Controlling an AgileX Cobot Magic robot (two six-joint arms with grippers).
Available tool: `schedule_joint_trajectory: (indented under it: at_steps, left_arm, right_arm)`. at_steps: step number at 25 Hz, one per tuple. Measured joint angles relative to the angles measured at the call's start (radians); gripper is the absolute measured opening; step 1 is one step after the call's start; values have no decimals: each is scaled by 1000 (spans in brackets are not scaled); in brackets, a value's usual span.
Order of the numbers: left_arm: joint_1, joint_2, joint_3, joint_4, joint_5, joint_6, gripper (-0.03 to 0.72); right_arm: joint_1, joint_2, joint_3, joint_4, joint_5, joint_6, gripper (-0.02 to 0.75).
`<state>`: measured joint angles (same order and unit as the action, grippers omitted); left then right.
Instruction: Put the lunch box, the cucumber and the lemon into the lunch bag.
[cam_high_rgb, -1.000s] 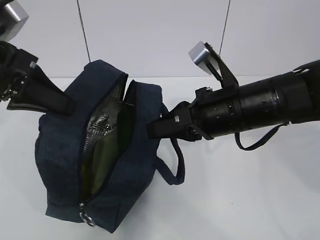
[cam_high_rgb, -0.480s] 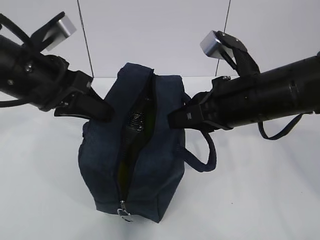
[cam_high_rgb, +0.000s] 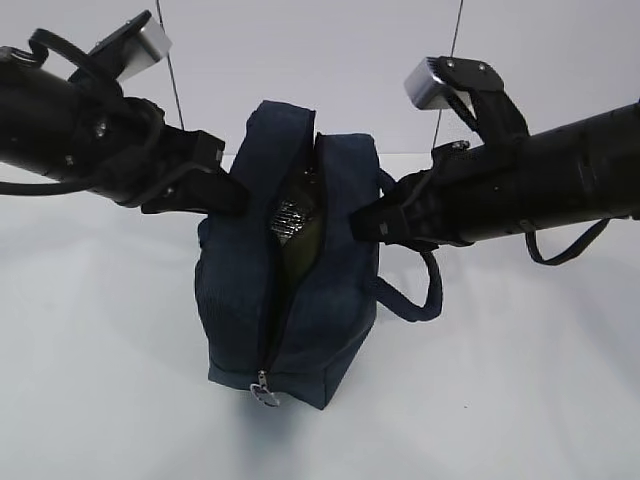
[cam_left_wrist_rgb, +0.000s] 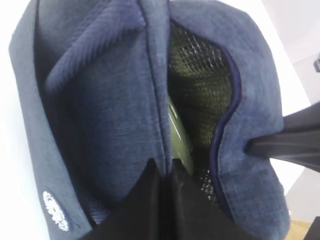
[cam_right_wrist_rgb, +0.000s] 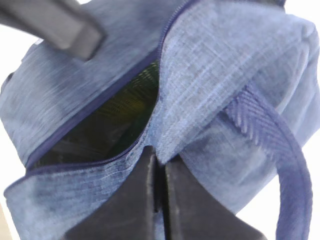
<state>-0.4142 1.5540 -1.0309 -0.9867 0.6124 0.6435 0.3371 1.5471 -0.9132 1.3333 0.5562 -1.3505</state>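
Both claws are clenched on the lunch bag — the left claw pinching fabric at its left top edge, the right claw at its right top edge. The bag stands upright mid-worktop, zipper partly open, ring pull at the near end — a strap handle hangs right.

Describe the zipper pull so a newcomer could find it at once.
Start at the navy lunch bag standing mid-table between the two arms. Follow its open zipper down the near end to the bottom: the zipper pull hangs there, the only silver metal ring against dark fabric.
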Motion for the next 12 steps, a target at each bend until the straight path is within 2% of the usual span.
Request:
schedule_joint_trajectory:
  at_steps: [7, 12]
  left_arm:
    - [0, 43, 0, -68, -12, 0, -6]
    - [0, 49, 0, -72, -33, -19, -6]
  right_arm:
    - [0, 12, -2, 0, 6, -176, 8]
    - [0, 23, -9, 0, 8, -268, 8]
